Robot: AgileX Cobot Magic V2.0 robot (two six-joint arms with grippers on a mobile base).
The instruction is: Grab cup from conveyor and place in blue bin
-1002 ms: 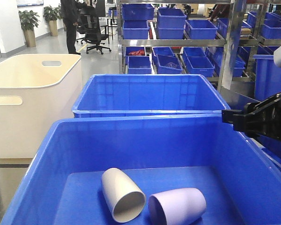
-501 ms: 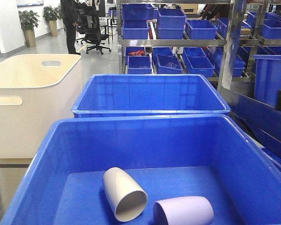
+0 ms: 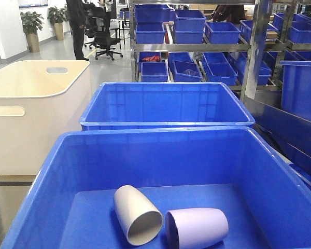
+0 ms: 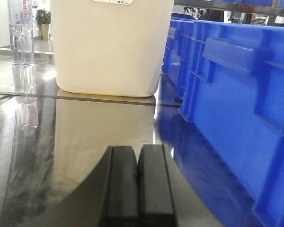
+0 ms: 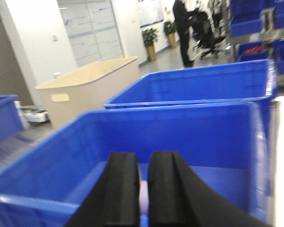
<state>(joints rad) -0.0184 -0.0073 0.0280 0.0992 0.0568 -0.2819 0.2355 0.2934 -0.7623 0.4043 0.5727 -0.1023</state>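
Glossy bench lies open ahead of the shut, empty left hand; blue bin rim sits below the near-shut right hand.

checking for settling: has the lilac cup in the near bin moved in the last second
Yes. The lilac cup rolled slightly right, away from the grey cup, then came back beside it, ending roughly where it began in the near blue bin.

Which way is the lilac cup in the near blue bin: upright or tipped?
Tipped: the lilac cup lies on its side on the blue bin floor.
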